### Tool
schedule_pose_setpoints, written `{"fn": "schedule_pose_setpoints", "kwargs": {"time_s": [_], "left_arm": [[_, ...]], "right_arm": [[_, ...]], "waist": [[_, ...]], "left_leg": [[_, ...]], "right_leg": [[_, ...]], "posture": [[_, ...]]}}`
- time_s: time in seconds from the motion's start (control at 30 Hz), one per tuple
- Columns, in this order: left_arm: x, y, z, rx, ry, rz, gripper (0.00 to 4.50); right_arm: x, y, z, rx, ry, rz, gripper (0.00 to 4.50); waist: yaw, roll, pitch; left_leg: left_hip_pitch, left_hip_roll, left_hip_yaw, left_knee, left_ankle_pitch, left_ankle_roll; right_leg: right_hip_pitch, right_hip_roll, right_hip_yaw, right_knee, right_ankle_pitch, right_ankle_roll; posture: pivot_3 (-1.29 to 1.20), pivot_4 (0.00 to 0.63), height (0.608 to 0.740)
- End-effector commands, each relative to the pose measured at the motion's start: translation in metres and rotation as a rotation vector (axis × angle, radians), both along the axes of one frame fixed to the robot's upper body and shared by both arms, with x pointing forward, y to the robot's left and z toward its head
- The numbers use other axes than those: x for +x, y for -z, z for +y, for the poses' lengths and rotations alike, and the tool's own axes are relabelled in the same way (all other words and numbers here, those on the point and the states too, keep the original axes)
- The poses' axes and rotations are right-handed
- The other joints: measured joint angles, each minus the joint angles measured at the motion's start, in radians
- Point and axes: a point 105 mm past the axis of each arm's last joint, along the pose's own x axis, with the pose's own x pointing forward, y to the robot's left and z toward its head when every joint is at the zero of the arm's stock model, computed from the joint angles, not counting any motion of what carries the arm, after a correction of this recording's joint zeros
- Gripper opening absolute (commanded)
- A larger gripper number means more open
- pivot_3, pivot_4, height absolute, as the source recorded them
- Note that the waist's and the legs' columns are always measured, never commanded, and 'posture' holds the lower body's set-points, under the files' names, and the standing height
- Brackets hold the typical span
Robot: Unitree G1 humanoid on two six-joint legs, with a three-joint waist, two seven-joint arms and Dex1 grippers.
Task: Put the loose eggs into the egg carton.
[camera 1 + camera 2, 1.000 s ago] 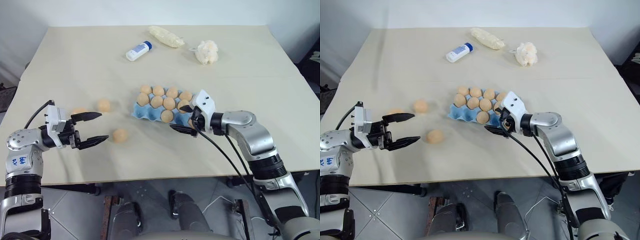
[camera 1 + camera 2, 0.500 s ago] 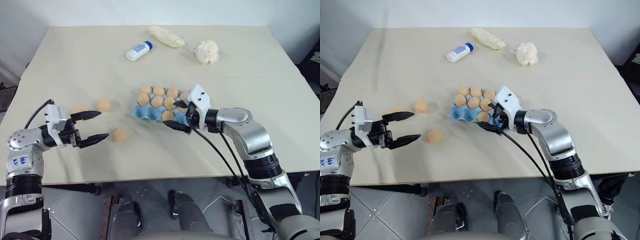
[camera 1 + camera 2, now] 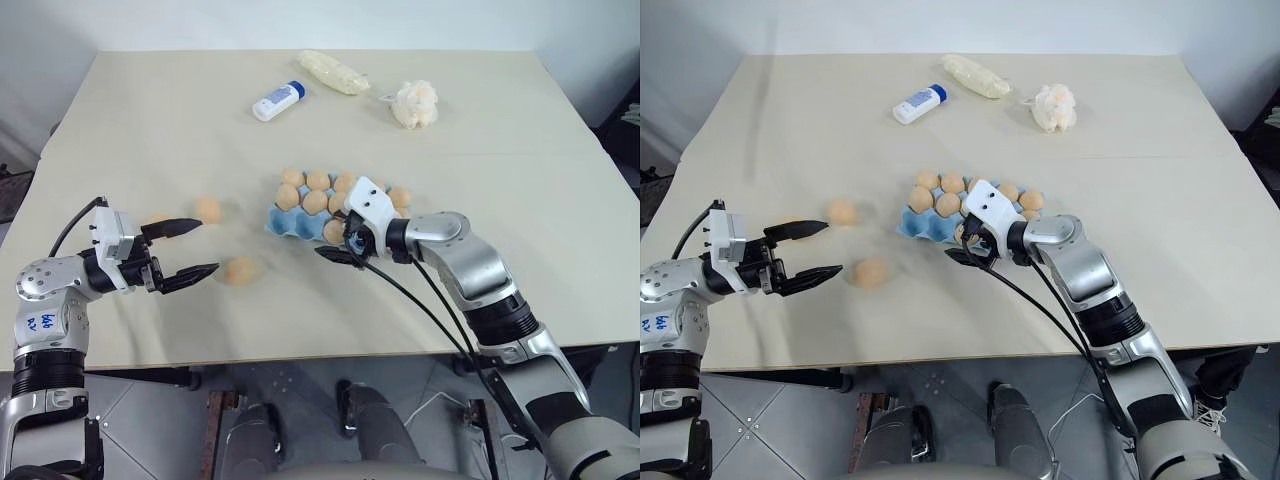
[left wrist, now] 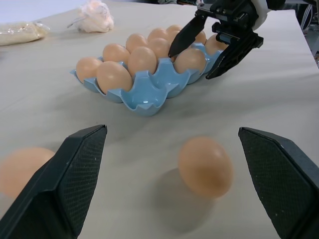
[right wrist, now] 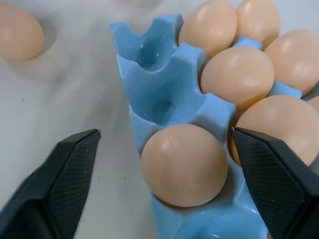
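At carton's near corner, right gripper (image 3: 340, 238) is seen spread open, empty, straddling a seated egg (image 5: 184, 164). Egg carton (image 3: 285, 223) is placed mid-table. Left gripper (image 3: 190, 250) is held wide, empty; loose eggs (image 3: 240, 270) are scattered nearby.

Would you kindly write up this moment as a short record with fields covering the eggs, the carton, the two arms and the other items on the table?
egg carton: light blue, mid-table, mostly filled, empty cups at its left end
loose eggs: three on the table left of the carton, at and
left gripper: jaws open, empty, beside the nearest loose egg
right gripper: jaws open, empty, at the carton's near edge
white bottle: lying at the far side
pale yellow bag: far side
tissue wad: far side
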Motion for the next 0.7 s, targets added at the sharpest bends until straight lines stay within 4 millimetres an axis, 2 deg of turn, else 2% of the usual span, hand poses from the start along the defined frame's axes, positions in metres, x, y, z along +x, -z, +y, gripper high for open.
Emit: {"fn": "schedule_pose_setpoints", "kwargs": {"time_s": [0.03, 0.17, 0.3, 0.4, 0.53, 0.7], "left_arm": [[-0.003, -0.012, 0.001, -0.001, -0.003, -0.059, 4.50], [-0.003, -0.013, 0.001, -0.003, -0.007, -0.063, 4.50], [-0.002, -0.014, 0.000, -0.005, -0.011, -0.067, 4.50], [-0.001, -0.014, 0.000, -0.007, -0.014, -0.069, 4.50], [-0.001, -0.014, -0.001, -0.009, -0.015, -0.070, 4.50], [-0.001, -0.014, 0.000, -0.012, -0.019, -0.071, 4.50]], "right_arm": [[-0.003, -0.006, 0.000, -0.025, -0.024, -0.015, 3.25], [-0.006, -0.008, 0.000, -0.022, -0.037, -0.009, 1.94], [-0.008, -0.009, 0.000, -0.026, -0.047, -0.010, 1.12], [-0.008, -0.011, -0.001, -0.023, -0.047, -0.015, 0.91], [-0.010, -0.019, 0.001, 0.002, -0.062, -0.028, 0.88], [-0.016, -0.047, 0.002, 0.108, -0.091, -0.051, 0.88]], "waist": [[0.000, 0.000, 0.000], [0.000, 0.000, 0.000], [0.000, 0.000, 0.000], [0.000, 0.000, 0.000], [0.000, 0.000, 0.000], [0.000, 0.000, 0.000]], "left_leg": [[0.000, 0.000, 0.000, 0.000, 0.000, 0.000], [0.000, 0.000, 0.000, 0.000, 0.000, 0.000], [0.000, 0.001, -0.001, 0.000, 0.000, 0.000], [0.000, 0.001, -0.001, 0.000, 0.000, 0.000], [0.000, 0.001, -0.001, 0.000, 0.000, 0.000], [-0.001, 0.001, -0.001, 0.000, 0.000, -0.001]], "right_leg": [[0.000, 0.000, 0.000, 0.000, 0.000, 0.000], [0.000, 0.000, -0.001, 0.000, 0.000, 0.000], [0.000, 0.000, -0.002, 0.000, 0.000, 0.000], [0.000, 0.000, -0.002, 0.000, 0.000, 0.000], [0.000, 0.000, -0.002, 0.000, 0.000, 0.000], [-0.001, 0.000, -0.002, 0.000, 0.000, 0.000]], "posture": [[0.00, 0.150, 0.740], [0.00, 0.150, 0.740], [0.00, 0.150, 0.740], [0.00, 0.150, 0.740], [0.00, 0.150, 0.740], [0.00, 0.150, 0.740]]}}
